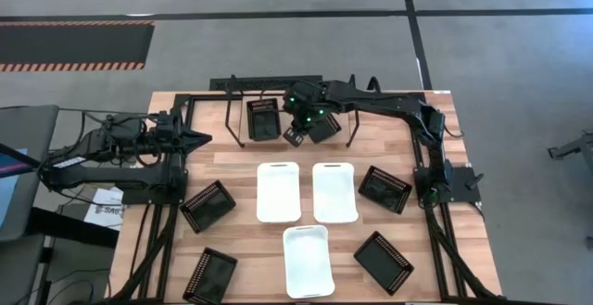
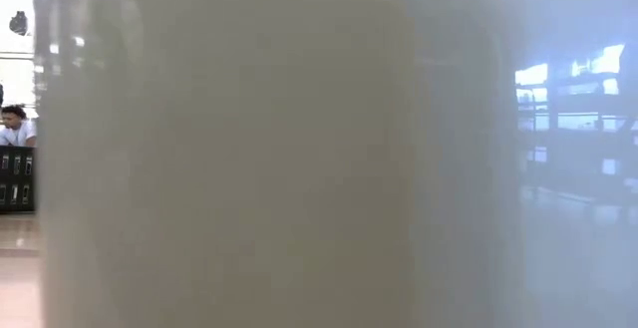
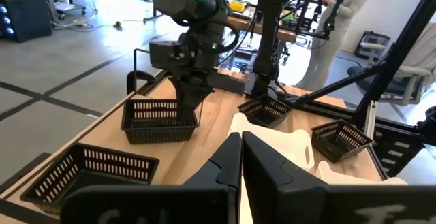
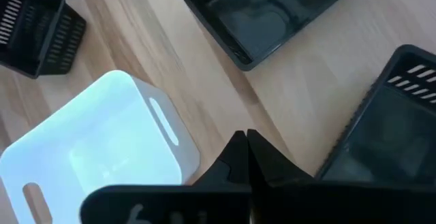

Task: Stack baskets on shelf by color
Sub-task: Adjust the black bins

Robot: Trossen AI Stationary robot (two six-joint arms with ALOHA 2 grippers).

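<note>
Wooden table (image 1: 243,171) — hazard-striped floor mat (image 1: 74,44), seated person (image 2: 14,127).

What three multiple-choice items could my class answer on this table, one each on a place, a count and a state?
1. Where is the right gripper?
A. at the table's back, by the shelf
B. at the front edge
C. off the table

2. How many white baskets are on the table?
A. one
B. three
C. five

3. How do the left gripper's fingers stand?
A. wide open
B. shut on a basket
C. shut, empty

Answers:
1 A: the high view shows the right gripper beside the shelf.
2 B: three white baskets lie mid-table.
3 C: the left gripper has its fingers together with nothing between them.
</note>
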